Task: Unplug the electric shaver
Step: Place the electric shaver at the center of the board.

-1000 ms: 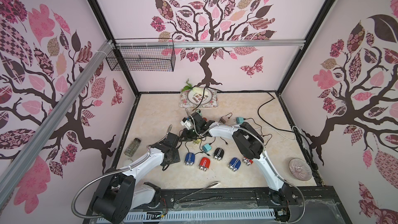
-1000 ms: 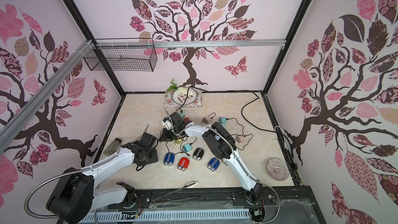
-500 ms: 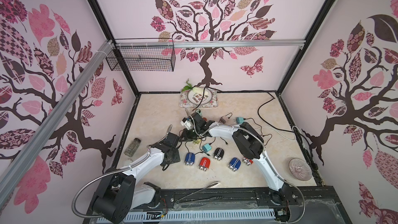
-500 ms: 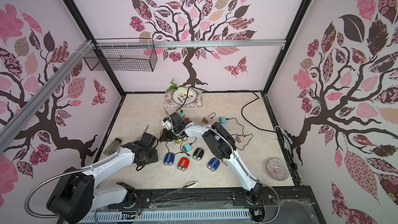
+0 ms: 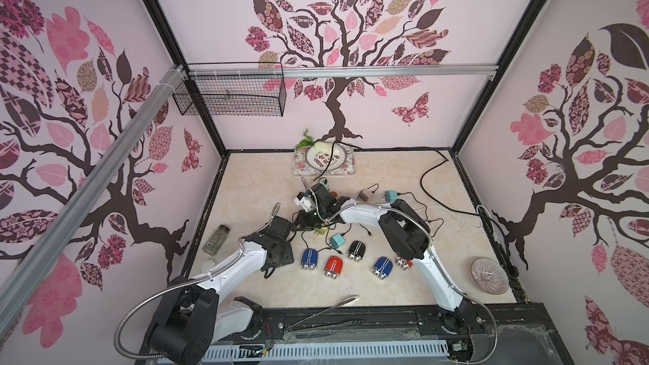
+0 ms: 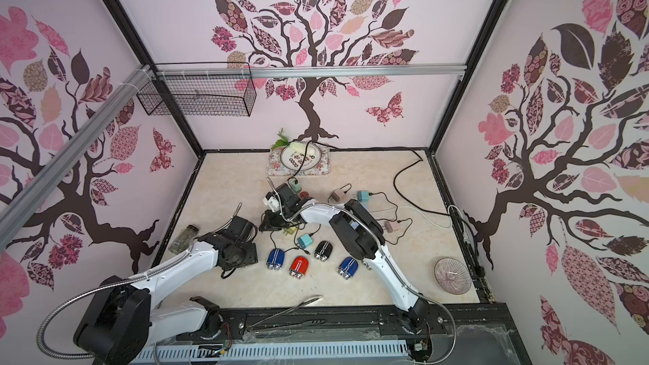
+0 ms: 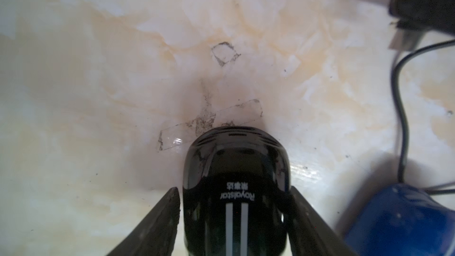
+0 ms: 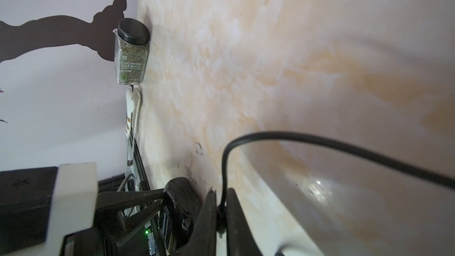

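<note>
In the left wrist view a black electric shaver [image 7: 236, 188] with two white stripes lies on the marble table. It sits between the fingers of my left gripper [image 7: 234, 189], which is open with thin gaps at both sides. The right wrist view shows the same shaver [image 8: 182, 200] with its port bare. Beside it my right gripper [image 8: 221, 190] is shut on the plug of a black cable [image 8: 320, 148]. In both top views the two grippers meet in a dark cluster [image 5: 305, 219] [image 6: 272, 222] at mid-table, and the shaver is hidden there.
Blue [image 5: 309, 258], red [image 5: 333, 267], black [image 5: 356, 250] and blue [image 5: 382, 267] shavers lie in a row near the front. A teal charger [image 5: 338, 241] and loose cords lie around. A parsley jar [image 5: 216, 239] lies by the left wall, a bowl [image 5: 490, 275] front right, a plate [image 5: 325, 159] at the back.
My left gripper's jaws have spread a little wider around the black shaver. Both arms stay about where they were.
</note>
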